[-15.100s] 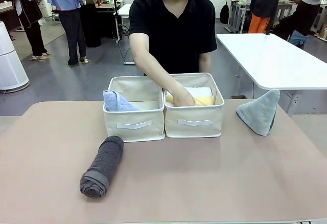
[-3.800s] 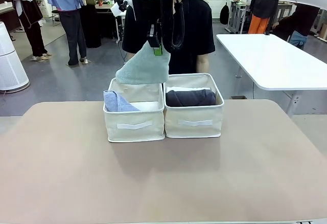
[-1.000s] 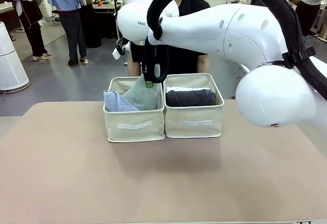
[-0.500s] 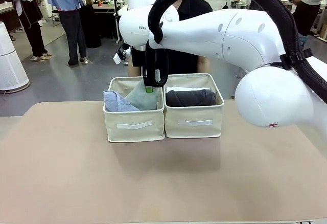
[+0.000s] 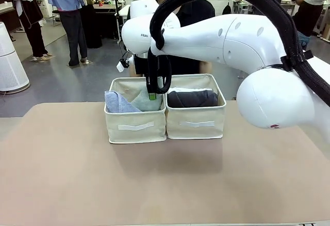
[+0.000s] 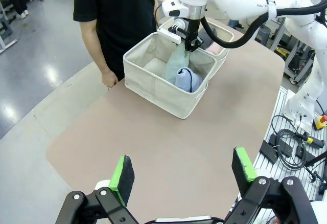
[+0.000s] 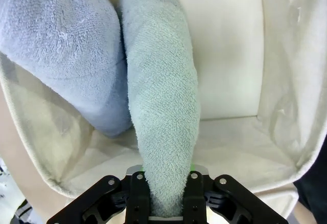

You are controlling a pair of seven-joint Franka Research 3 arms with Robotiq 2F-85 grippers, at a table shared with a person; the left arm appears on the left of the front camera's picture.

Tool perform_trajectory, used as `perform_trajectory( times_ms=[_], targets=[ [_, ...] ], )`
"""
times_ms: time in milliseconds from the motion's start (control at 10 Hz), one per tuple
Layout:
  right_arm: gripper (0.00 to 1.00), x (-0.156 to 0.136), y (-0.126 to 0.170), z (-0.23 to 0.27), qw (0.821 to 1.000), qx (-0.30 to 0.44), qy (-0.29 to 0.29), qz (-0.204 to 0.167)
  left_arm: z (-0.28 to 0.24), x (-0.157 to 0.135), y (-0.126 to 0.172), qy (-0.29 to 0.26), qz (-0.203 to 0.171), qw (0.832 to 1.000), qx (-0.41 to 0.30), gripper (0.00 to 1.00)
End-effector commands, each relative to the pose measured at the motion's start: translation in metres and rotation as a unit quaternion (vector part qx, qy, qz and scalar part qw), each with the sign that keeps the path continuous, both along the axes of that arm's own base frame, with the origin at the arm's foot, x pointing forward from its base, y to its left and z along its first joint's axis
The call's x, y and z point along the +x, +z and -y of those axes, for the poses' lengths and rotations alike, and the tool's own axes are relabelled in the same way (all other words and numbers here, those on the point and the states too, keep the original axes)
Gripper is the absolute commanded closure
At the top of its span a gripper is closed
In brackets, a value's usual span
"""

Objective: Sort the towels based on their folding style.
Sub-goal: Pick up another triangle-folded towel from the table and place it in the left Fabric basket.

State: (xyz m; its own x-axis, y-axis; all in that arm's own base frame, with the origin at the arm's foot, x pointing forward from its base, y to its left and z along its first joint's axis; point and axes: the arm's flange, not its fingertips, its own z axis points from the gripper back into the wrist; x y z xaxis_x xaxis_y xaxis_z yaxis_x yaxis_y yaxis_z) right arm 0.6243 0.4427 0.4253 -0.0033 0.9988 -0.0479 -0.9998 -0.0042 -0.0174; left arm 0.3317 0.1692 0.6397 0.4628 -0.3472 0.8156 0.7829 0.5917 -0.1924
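Placement step: the right gripper [image 7: 164, 191], fingers pinched on the tip of the pale grey-green cone towel [image 7: 162, 106], holds it inside the left bin [image 5: 135, 125], just beside the lavender-blue cone towel [image 7: 61, 45]. The left gripper [image 6: 184, 175] hangs spread and empty, well apart from that bin. The next move probably calls for parting the fingers and rising clear of the bin's rim.

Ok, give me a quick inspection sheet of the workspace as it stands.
Surface: tan table, bare around the bins.
Job's things: pale grey-green towel lowered into left bin beside lavender-blue towel; dark grey towel on top in right bin.
Clutter: nothing seen.
Grippers: right gripper shut on the pale grey-green towel; left gripper open above the table.
Cables: black hose along right arm.
Surroundings: person behind the bins.
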Motion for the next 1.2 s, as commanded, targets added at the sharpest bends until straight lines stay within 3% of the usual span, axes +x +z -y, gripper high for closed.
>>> perform_trajectory(
  times_ms=[0, 900, 1000, 1100],
  targets=[
    [0.76, -0.0028, -0.0014, 0.0014, 1.0, 0.005, 0.01, -0.009, -0.0021, -0.0009, -0.0013, -0.01, 0.012, 1.0, -0.001, 0.0],
    [0.76, -0.0025, 0.0, 0.0009, 1.0, 0.004, 0.007, -0.002, -0.0021, -0.0009, -0.0013, -0.01, 0.012, 1.0, -0.001, 0.0],
    [0.65, -0.0027, 0.0001, 0.001, 1.0, 0.004, 0.009, -0.003, -0.0021, -0.0009, -0.0013, -0.01, 0.012, 1.0, -0.001, 0.0],
    [0.27, -0.0028, 0.0005, 0.0014, 1.0, 0.004, 0.009, -0.004, -0.0021, -0.0009, -0.0013, -0.01, 0.012, 1.0, -0.001, 0.0]
  ],
)
